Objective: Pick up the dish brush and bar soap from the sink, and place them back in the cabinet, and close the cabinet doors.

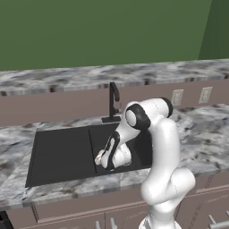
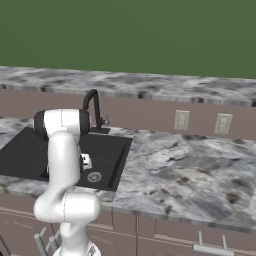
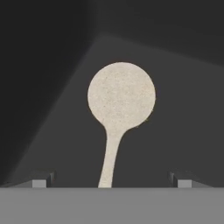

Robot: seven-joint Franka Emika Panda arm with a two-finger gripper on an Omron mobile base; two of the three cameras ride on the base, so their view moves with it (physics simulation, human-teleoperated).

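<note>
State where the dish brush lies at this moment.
In the hand view, the dish brush lies on the sink floor, its handle running between the open fingers.

Dish brush [image 3: 121, 98]: hand view shows the round head whole; the handle runs down and is cut off at the bottom, its end unseen. In the left base view only a pale scrap shows beside the gripper [image 1: 102, 159], too small to tell what part.

Gripper finger tips [image 3: 43, 181]: just their tops show in the hand view (lower parts cut off).

Sink [image 1: 62, 154]: the arm hides its right portion in the left base view; in the right base view the arm covers the basin's middle, and the left end runs off the picture's edge. Drain [image 2: 94, 176] small, detail unclear.

Faucet [image 2: 93, 110]: base partly behind the arm's shoulder in the right base view.
</note>
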